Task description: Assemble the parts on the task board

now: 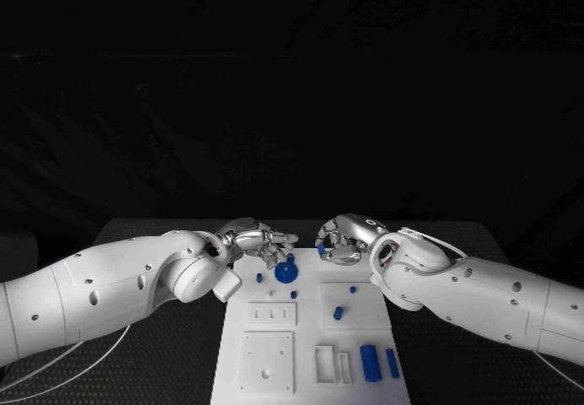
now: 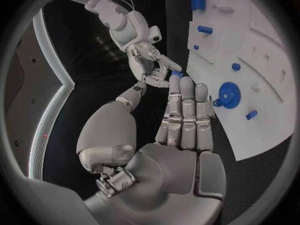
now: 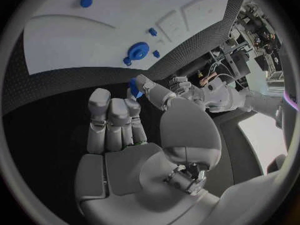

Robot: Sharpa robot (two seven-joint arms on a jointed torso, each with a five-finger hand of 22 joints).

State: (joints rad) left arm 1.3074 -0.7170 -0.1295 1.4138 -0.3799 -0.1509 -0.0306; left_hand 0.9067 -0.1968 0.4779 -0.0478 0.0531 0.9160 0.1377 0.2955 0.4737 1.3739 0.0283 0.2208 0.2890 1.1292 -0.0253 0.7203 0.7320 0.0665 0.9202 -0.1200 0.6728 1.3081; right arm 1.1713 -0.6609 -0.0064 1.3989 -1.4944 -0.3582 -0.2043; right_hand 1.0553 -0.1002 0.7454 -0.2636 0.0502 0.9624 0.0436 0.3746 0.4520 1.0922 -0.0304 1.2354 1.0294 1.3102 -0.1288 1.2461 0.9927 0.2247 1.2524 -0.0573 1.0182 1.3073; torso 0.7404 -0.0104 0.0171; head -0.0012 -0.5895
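My right hand (image 1: 344,239) sits at the far edge of the task board (image 1: 305,354), its fingers curled round a small blue part (image 3: 134,87); my right wrist view shows the piece pinched between thumb and fingertips, while the head view gives only a sliver of blue at the fingers. I cannot tell which way its long axis runs.

My left hand (image 1: 258,240) hovers just beside it, over the board's far left corner. In my left wrist view the fingers (image 2: 186,110) lie straight and pressed side by side, holding nothing, the thumb set apart.

Just under my left fingertips lies a round blue disc (image 1: 286,272), flat on the board, with a small knob on its rim. Nearer me, two blue cylinders (image 1: 370,363) lie side by side at the board's right, long axes running toward and away from me, beside white slotted blocks (image 1: 325,364). A shorter blue peg (image 1: 338,313) is in the board's middle; whether it stands or lies I cannot tell.

I can read no writing on the board or the dark desk (image 1: 159,354).
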